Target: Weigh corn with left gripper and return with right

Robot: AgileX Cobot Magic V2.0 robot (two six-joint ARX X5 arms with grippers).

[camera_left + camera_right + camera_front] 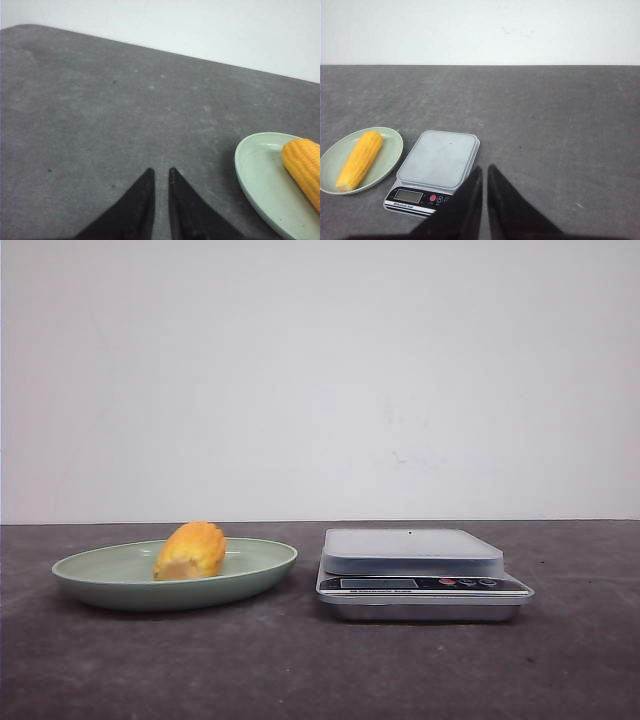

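corn (190, 551) lies on its side in the green plate (100, 580), untouched, pale blunt end toward the camera in the front view. the plate sits at 9 o'clock of the scale (412, 552), just beside it, not touching as far as i can tell. scale platform is bare, display looks blank or too small to read.

left gripper (161, 172) hangs over bare table (100, 110), fingers nearly together with only a thin slit between them, holding nothing. the plate and corn sit around 3 to 4 o'clock of its fingertips in the left wrist view. right gripper (484, 168) is the same, narrow slit, nothing held, hovering near the scale's front corner.

step in hand, judging by this: left arm reach and pick, not yet begun. to do it well: spread the fingers wide first, swing over to the plate, line the jaws across the cob's short width, not along its length, and grip mid-body. ridged kernels and a round shape mean it could roll or slip, so come down centred, avoid the plate rim, then lift straight.
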